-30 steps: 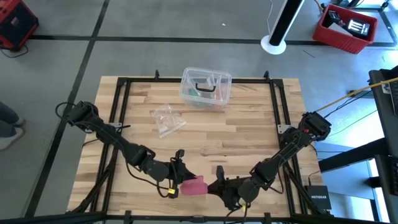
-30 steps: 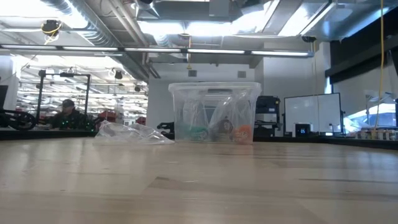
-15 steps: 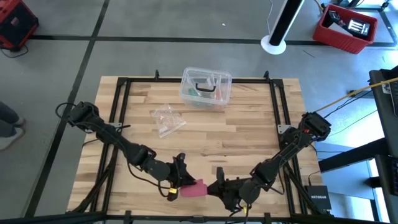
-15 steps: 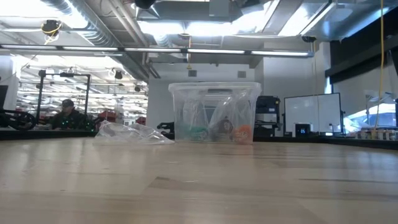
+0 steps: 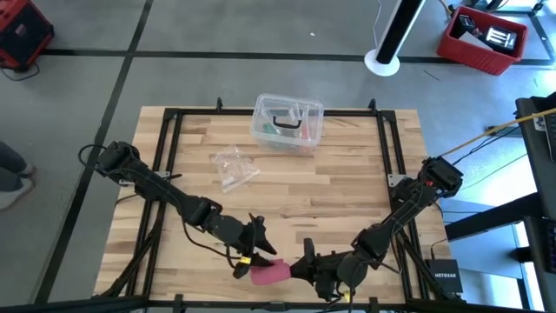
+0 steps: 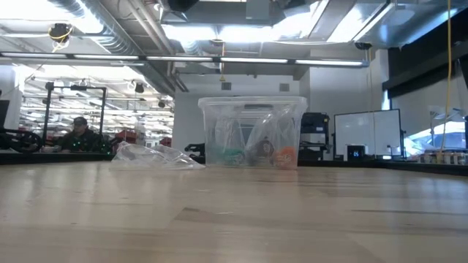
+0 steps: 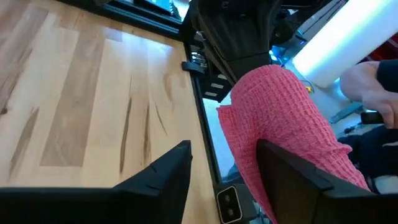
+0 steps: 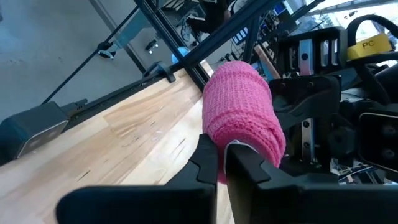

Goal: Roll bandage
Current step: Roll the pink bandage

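at the near edge of the wooden tabletop (image 5: 347,183) the pink bandage (image 5: 270,273) was a stubby rolled cylinder, held up in the air above the rim between the two arms. the right pincer (image 5: 300,267) was clenched on it, its two dark fingers (image 8: 205,163) pressed close together on the end of the roll, with the knitted fabric bulging past them in the right wrist view. the left pincer (image 5: 255,246) sat just beside the roll on its other side, released, its fingers (image 7: 161,177) spread apart; in the left wrist view the bandage (image 7: 280,124) showed between and past them, one finger against its side, though i could not tell whether that finger actually touched it. both dark arms reached in from the table's outer corners and met at that near edge.

further in, about mid-table on the left half, a crumpled clear plastic wrapper (image 5: 234,166) lay flat on the wood, well apart from the arms. beyond it, near the far edge, stood a clear plastic box (image 5: 288,123) with a few small items inside, too small to make out. from table height the box (image 6: 252,131) and wrapper (image 6: 152,154) stood side by side, and a person (image 6: 79,134) sat well back in the room behind.
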